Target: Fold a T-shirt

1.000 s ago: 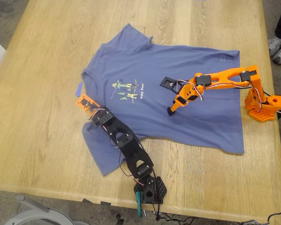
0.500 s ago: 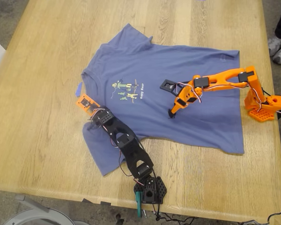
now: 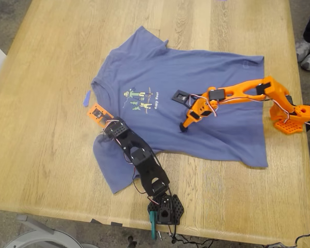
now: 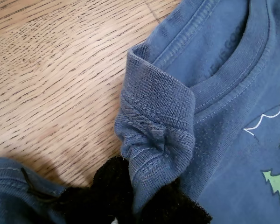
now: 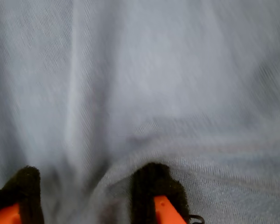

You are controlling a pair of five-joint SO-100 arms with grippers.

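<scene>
Collar pinched, chest pinned.
Our first gripper (image 4: 140,198) clamps the slate-blue cotton T-shirt (image 3: 206,88) at its collar; our second gripper (image 5: 88,196), parted, presses mid-chest. The shirt lies flat mid-tabletop (image 3: 41,103), hem away from the collar.

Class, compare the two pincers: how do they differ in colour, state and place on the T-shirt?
My first pincer belongs to the black arm and is shut on the T-shirt at the neckline. My second pincer belongs to the orange arm, open, over the shirt's middle. Both have dark fingertips.
</scene>
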